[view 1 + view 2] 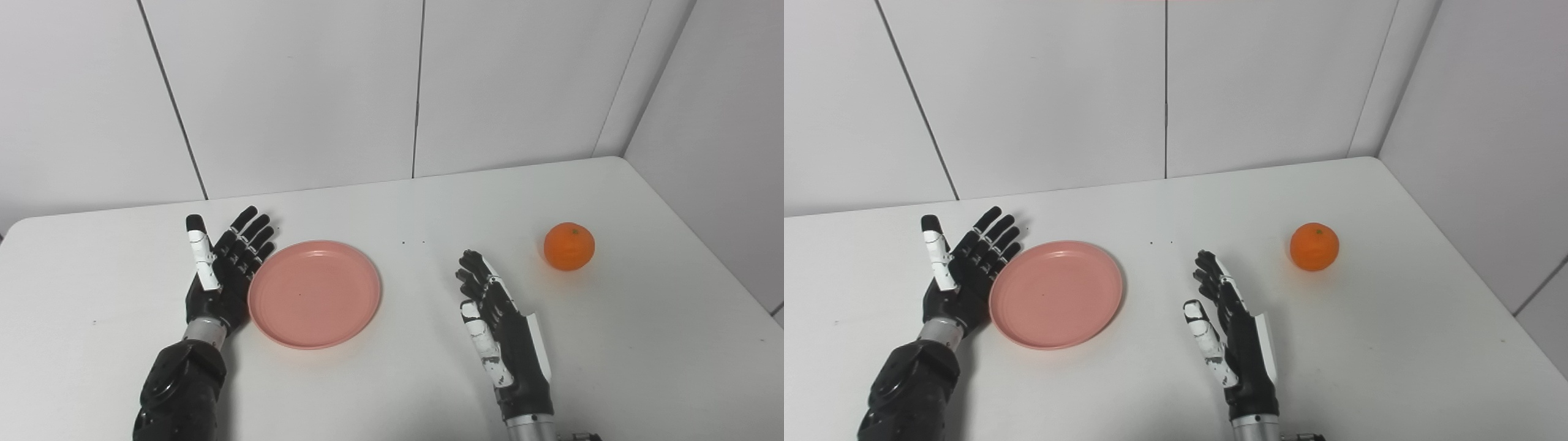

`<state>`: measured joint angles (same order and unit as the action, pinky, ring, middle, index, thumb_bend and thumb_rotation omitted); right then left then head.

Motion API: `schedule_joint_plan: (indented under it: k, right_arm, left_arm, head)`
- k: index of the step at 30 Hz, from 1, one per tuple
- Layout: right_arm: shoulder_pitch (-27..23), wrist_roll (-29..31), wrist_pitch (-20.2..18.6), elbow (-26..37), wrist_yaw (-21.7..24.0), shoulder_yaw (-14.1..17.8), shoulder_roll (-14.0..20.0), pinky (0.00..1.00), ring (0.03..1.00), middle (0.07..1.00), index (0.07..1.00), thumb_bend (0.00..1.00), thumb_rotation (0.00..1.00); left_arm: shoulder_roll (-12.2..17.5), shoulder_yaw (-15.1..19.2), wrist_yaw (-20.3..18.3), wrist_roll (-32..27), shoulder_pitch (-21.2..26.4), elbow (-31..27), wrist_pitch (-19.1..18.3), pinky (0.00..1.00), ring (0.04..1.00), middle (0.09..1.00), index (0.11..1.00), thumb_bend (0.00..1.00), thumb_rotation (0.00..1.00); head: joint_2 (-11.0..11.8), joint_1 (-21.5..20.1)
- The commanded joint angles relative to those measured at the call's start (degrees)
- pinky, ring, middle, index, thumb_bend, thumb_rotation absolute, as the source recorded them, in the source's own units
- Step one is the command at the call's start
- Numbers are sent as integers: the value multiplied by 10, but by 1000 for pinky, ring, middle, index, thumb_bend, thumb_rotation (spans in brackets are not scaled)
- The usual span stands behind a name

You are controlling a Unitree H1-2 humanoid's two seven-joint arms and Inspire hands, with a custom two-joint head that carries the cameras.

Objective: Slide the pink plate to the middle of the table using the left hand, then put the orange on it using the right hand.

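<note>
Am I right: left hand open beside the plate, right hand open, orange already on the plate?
Not quite. The orange is not on the plate; it sits on the table, beyond the right hand, as the left eye view shows. The left hand is open beside the plate, and the right hand is open.

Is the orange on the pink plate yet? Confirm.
No, the orange sits on the bare table to the right of the right hand, well apart from the empty pink plate.
</note>
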<state>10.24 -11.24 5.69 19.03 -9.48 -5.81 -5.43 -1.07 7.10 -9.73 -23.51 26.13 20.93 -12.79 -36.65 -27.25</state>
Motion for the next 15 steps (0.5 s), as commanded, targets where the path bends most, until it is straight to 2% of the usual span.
schedule_joint_plan:
  k: [1, 6, 9, 12, 15]
  right_arm:
    - [-11, 1, -14, 32, 14, 10, 16, 866, 851, 873, 871, 697, 864]
    - [-36, -8, -30, 43, 38, 24, 42, 786, 811, 822, 839, 718, 869]
    - [-62, -38, -49, 55, 48, 33, 65, 735, 792, 790, 813, 716, 884]
    - [-83, -60, -79, 70, 60, 41, 81, 716, 784, 779, 794, 750, 902]
    - [-103, -86, -87, 77, 69, 47, 102, 718, 786, 782, 793, 748, 877]
  left_arm:
    - [1, -1, 10, 12, -14, 23, -21, 934, 894, 829, 804, 1000, 999]
    - [6, -2, 6, 11, -15, 20, -21, 944, 897, 834, 804, 999, 1000]
    - [12, -1, 2, 10, -15, 20, -23, 948, 897, 832, 807, 1000, 1000]
    - [14, 2, 1, 8, -15, 20, -24, 967, 901, 826, 815, 1000, 994]
    - [13, 4, 1, 7, -15, 21, -24, 981, 909, 835, 818, 1000, 980]
  head:
    - [1, 0]
    - [1, 0]
    - [1, -1]
    - [1, -1]
    - [3, 1]
